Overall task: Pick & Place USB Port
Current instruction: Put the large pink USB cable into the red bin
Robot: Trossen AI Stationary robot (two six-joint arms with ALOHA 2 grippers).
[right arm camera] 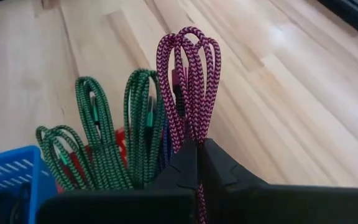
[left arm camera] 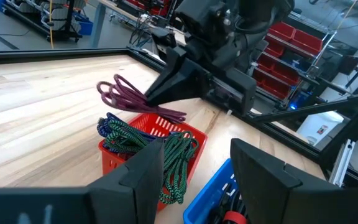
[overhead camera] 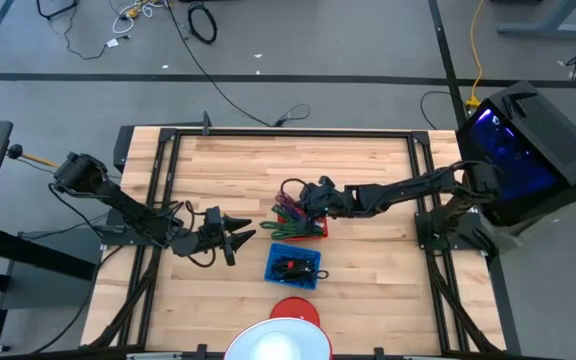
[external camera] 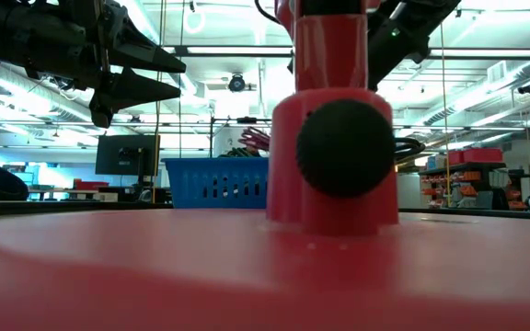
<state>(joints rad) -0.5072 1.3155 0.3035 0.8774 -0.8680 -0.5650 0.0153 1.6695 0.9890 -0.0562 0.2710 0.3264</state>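
Observation:
A red basket (left arm camera: 143, 140) on the wooden table holds coiled braided cables: a green one (left arm camera: 180, 160) hangs over its rim, a blue-green one (left arm camera: 120, 132) lies inside. A purple braided USB cable coil (right arm camera: 188, 81) is in my right gripper (overhead camera: 291, 206), which is shut on it just above the basket. A blue basket (overhead camera: 293, 265) with dark cables stands nearer the front edge. My left gripper (overhead camera: 244, 232) hovers open to the left of both baskets, pointing level at them, with nothing between its fingers. My right gripper pinches the bundled strands of the purple coil (right arm camera: 191, 132) between its two shut fingers (right arm camera: 229, 169). The fingers come slanting down from the table's right. The coil's loops (left arm camera: 114, 93) stick out past the fingertips over the red basket, clear of the other cables.
A red round stand (overhead camera: 294, 310) and a white dome (overhead camera: 278, 342) sit at the table's near edge; the stand blocks much of the low view. Black frame rails (overhead camera: 288, 133) run along the table's edges. Bare wood lies at the far side and at the right.

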